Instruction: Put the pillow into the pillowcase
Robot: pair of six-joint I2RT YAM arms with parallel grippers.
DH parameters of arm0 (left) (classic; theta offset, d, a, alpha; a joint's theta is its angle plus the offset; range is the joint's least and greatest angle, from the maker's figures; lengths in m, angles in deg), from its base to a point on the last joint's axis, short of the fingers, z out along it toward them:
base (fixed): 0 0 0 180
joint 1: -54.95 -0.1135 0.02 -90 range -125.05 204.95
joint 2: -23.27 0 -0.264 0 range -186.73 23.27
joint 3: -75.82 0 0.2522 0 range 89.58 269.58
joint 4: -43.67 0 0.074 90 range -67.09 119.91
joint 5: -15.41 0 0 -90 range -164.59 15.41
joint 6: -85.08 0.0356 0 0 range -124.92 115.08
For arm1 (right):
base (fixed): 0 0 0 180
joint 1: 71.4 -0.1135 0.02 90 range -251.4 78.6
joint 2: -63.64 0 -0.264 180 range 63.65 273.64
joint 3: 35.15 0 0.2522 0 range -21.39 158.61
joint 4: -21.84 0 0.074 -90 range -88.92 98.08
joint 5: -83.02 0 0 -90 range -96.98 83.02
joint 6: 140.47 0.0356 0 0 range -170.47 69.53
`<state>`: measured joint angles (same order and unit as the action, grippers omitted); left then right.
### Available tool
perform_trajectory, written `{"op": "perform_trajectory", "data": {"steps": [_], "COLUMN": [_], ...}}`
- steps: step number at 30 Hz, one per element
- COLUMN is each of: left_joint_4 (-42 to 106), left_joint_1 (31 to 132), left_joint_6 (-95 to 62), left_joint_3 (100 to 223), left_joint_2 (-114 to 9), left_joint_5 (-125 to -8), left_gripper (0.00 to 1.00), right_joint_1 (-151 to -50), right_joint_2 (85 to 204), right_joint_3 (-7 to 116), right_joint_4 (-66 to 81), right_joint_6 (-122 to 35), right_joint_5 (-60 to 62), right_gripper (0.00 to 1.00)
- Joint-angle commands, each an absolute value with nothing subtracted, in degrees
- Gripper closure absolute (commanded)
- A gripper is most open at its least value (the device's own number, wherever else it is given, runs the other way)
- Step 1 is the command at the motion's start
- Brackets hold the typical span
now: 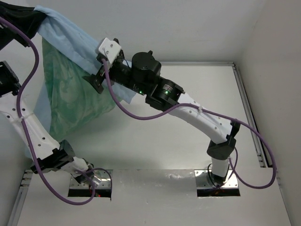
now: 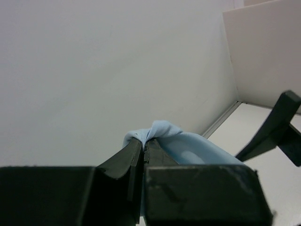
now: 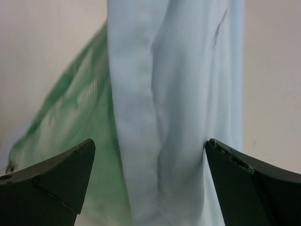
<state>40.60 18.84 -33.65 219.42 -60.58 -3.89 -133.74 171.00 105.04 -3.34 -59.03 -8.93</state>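
Pillowcase [image 1: 70, 94] hangs lifted above the white table [image 1: 197, 103] at the far left. Its light blue face runs along the upper edge and the sea-green swirl-patterned face droops below. Whether its lowest part touches the table cannot be told. Left gripper [image 2: 143, 140] is pressed together on a bunched fold of the blue fabric, holding it aloft. Right gripper [image 3: 150, 143] stands spread wide, with a hanging band of blue cloth between its fingers [image 3: 56, 174]. One finger sits just against the cloth edge, the other apart from it, gripping nothing.
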Motion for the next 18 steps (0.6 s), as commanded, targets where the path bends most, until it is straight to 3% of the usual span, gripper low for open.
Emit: {"op": "perform_trajectory", "data": {"steps": [1,11,13,15,16,17,18], "left_joint_4": [40.80,39.05,38.52,37.47,37.20,37.03,36.94], "left_joint_1": [20.93,26.56,27.79,29.54,30.25,30.78,31.39], "left_joint_6": [-32.52,-31.55,-31.64,-31.64,-31.55,-31.55,-31.20], "left_joint_3": [218.35,215.27,214.74,213.69,213.16,212.37,210.01], "left_joint_2": [-58.91,-58.38,-58.29,-58.29,-58.38,-58.47,-58.55], "left_joint_5": [-4.45,-3.48,-3.22,-2.78,-2.34,-1.91,-0.25], "left_gripper": [1.00,1.00,1.00,1.00,1.00,1.00,0.69], "right_joint_1": [-133.36,-133.45,-133.27,-132.57,-132.31,-131.70,-129.34], "right_joint_2": [173.58,184.40,185.89,186.60,186.60,185.39,184.16], "right_joint_3": [108.60,115.02,114.06,112.65,111.69,110.46,106.97], "right_joint_4": [11.20,25.48,25.65,26.35,26.88,27.49,28.11], "right_joint_6": [-56.37,-51.27,-50.91,-49.00,-47.85,-46.79,-43.48], "right_joint_5": [-11.62,-15.32,-16.11,-18.22,-20.32,-22.60,-26.10], "right_gripper": [0.01,0.01,0.24,0.81,1.00,1.00,1.00]}}
